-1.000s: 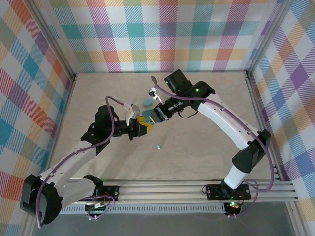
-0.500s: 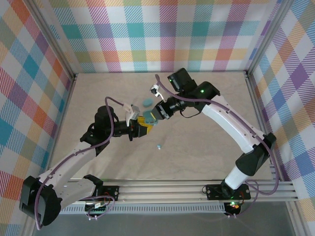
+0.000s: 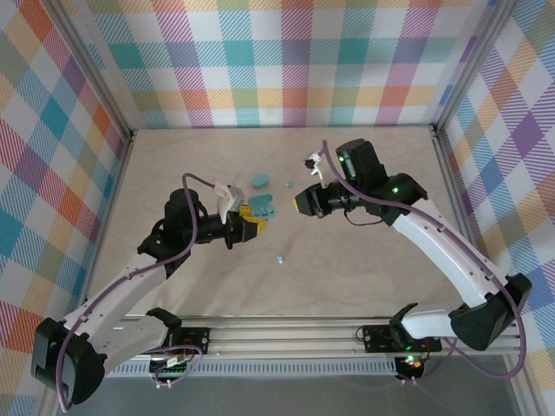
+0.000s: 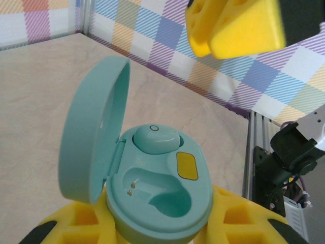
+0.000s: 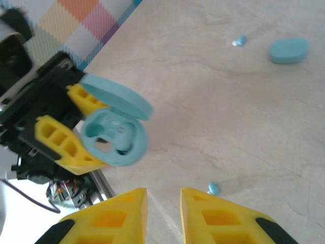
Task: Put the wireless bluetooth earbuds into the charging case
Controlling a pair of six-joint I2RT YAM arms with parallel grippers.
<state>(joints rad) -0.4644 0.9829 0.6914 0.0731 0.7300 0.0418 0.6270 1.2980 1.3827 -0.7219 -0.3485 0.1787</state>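
Left gripper is clamped on the base of the open charging case, lid upright; one earbud sits in the socket farther from the left wrist camera. Right gripper holds nothing, its fingers a narrow gap apart, clear of the case. A loose earbud lies on the table; another bud lies near the closed second case.

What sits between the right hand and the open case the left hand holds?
Nothing: seen from above, bare table separates the right hand from the open case in the left hand.

right fingers withdrawn, clear of charging case
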